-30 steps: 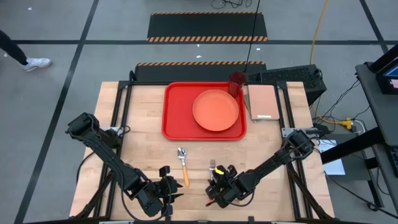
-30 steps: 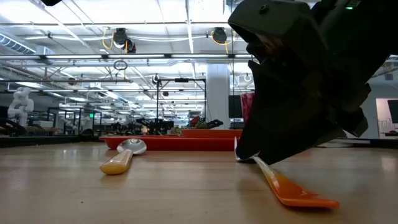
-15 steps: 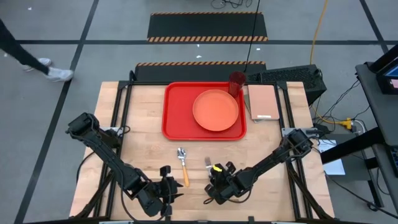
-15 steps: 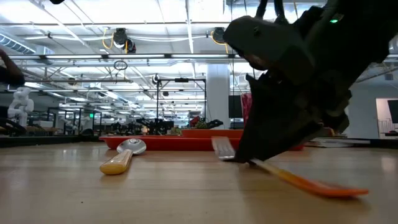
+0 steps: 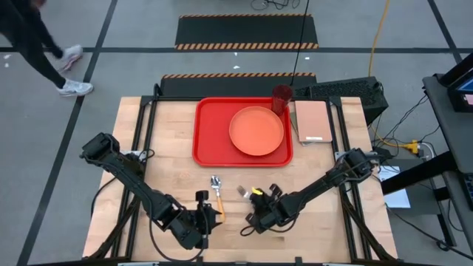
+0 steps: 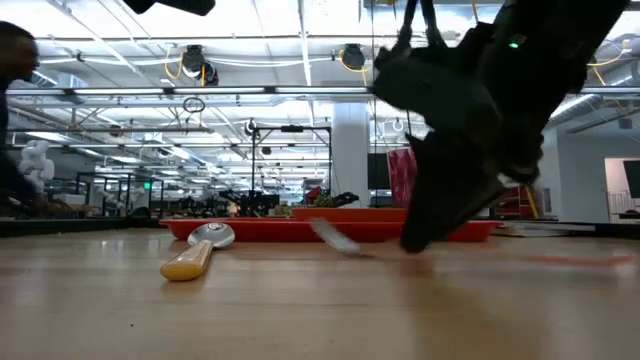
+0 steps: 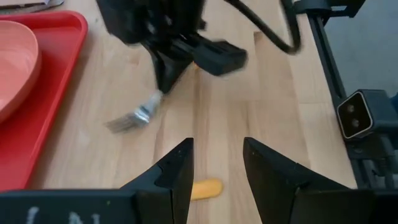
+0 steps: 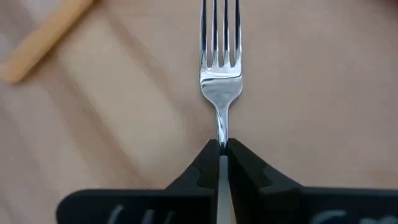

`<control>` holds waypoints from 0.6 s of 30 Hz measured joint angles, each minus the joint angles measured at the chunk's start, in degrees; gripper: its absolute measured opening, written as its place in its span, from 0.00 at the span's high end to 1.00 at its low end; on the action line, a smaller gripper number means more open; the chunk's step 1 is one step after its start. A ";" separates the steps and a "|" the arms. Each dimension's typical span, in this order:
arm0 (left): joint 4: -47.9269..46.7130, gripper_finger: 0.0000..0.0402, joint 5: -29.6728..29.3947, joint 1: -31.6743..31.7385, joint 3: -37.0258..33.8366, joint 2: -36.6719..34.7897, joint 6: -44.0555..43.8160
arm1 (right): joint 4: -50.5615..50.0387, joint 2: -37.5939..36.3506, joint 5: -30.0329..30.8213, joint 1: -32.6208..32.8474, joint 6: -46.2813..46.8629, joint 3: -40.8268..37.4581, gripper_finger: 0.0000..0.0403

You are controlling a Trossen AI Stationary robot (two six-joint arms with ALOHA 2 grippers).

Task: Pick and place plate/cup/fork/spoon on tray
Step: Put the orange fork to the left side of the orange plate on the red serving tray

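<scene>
The plate (image 5: pixel 256 131) sits on the tray (image 5: pixel 207 140), the right hand (image 8: pixel 222 149) is grasping the fork (image 8: pixel 220 68), and the spoon (image 5: pixel 216 193) waits at the desk's 6 o'clock.

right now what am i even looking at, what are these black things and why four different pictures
It is a robot with two dark arms at a wooden table, filmed by four cameras at one moment. One camera looks straight down, one sits level with the table top, and one rides on each wrist.

The right gripper is shut on the fork, pinching its neck; the wrist picture shows the tines sticking out ahead. In the level view the fork appears raised off the wood.

The left gripper is open, near the table's front edge by the spoon, which lies on the wood.

Farther back, the red tray carries the plate and the cup. A tan pad lies beside the tray.
</scene>
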 joint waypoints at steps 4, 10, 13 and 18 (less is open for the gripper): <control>-0.19 0.64 0.00 0.08 0.00 0.02 0.79 | -2.15 -3.92 3.59 0.02 -1.80 0.23 0.99; 0.30 0.64 -1.53 0.43 0.00 0.02 2.79 | -4.15 -7.75 10.79 0.11 -6.66 0.18 1.00; 0.33 0.64 -4.72 1.01 0.00 0.02 2.64 | -3.57 -10.07 15.49 0.09 -9.67 0.20 1.00; 1.25 0.64 -9.92 2.01 0.00 0.02 -0.25 | -0.75 -13.22 24.50 0.16 -15.31 0.21 1.00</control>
